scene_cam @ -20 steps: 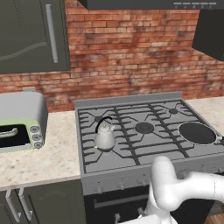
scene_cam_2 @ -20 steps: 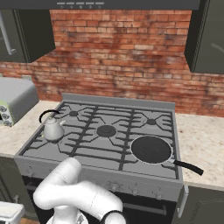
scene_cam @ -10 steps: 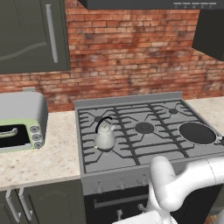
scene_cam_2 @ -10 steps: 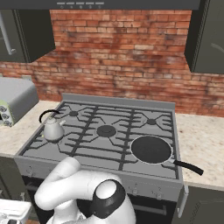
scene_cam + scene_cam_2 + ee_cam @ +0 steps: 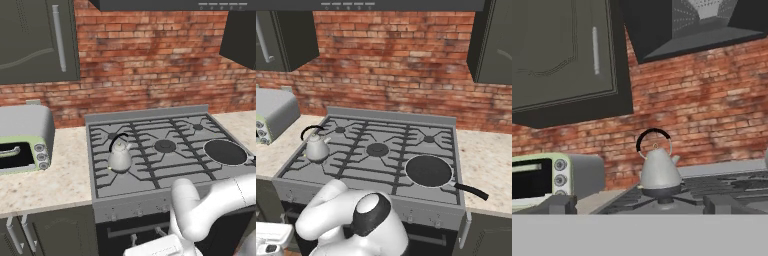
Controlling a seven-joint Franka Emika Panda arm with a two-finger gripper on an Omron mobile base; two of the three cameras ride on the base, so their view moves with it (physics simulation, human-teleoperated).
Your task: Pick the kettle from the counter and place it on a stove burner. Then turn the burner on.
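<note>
The small silver kettle stands upright on the front left stove burner, on its grey grate. The hand view looks at the kettle from stovetop height, in front of the stove. My gripper is open, its dark fingertips are far apart, and nothing is between them. It is well short of the kettle. The beige counter lies left of the stove.
A green-fronted toaster oven sits on the counter to the left. A flat black pan covers the front right burner, its handle pointing right. Dark cabinets hang above. My white arm is bent low before the stove front.
My arm has turned and shifted low in front of the stove, bringing a dark joint into the right base view. The kettle has not moved, and the gripper has stayed open.
</note>
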